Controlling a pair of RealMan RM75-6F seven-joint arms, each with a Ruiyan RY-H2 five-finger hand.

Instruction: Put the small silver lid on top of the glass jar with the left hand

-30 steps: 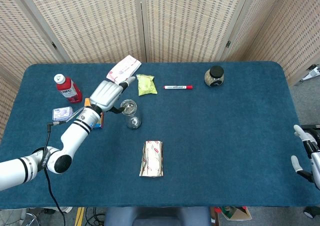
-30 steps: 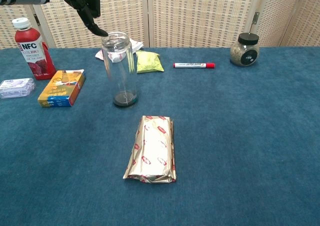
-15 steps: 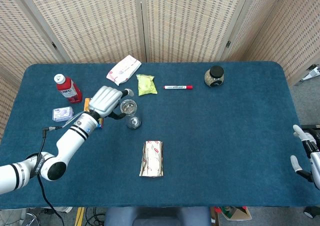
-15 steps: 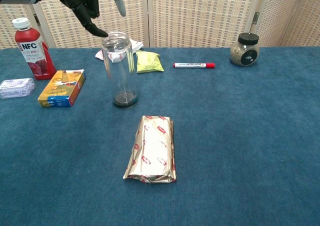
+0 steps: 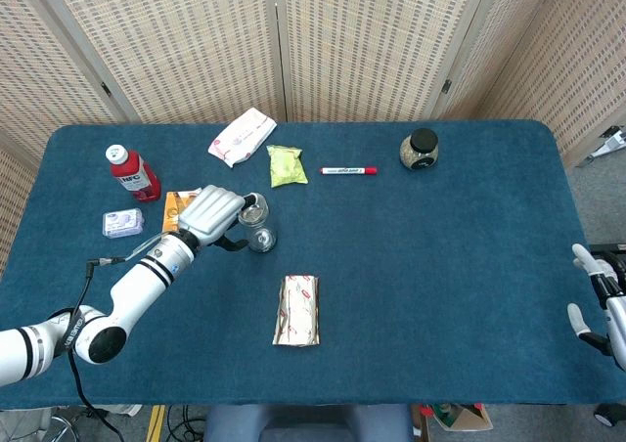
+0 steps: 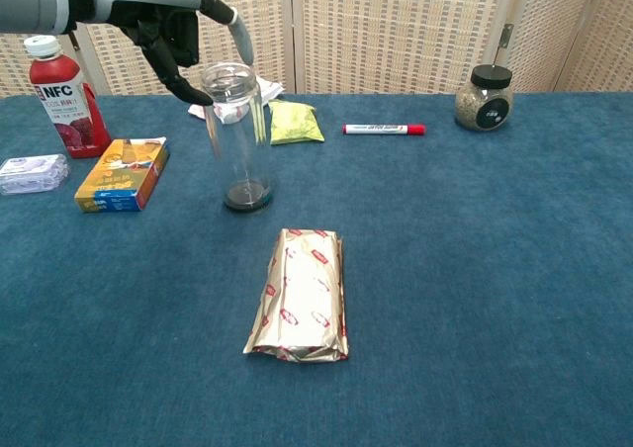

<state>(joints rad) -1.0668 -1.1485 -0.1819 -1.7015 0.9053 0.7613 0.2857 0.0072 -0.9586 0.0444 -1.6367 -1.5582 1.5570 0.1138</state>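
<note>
The clear glass jar (image 5: 257,229) (image 6: 237,135) stands upright left of the table's middle. My left hand (image 5: 213,210) (image 6: 168,22) hovers at its left side, level with the rim, with dark fingers (image 6: 188,86) curled down beside the mouth and one silver finger arched over it. No separate small silver lid shows in either view. I cannot make out whether the hand holds it. My right hand (image 5: 599,300) hovers at the table's right front edge with fingers apart, holding nothing.
Left of the jar are an orange box (image 6: 121,173), a red bottle (image 6: 59,96) and a small blue-white pack (image 6: 33,172). Behind it lie a green packet (image 5: 285,165), a white pouch (image 5: 242,134) and a red marker (image 5: 349,170). A foil packet (image 5: 296,310) is in front, and a spice jar (image 5: 420,149) at the back right.
My left hand has come nearer to me, from behind the jar to beside its rim. The jar and my right hand have not moved.
</note>
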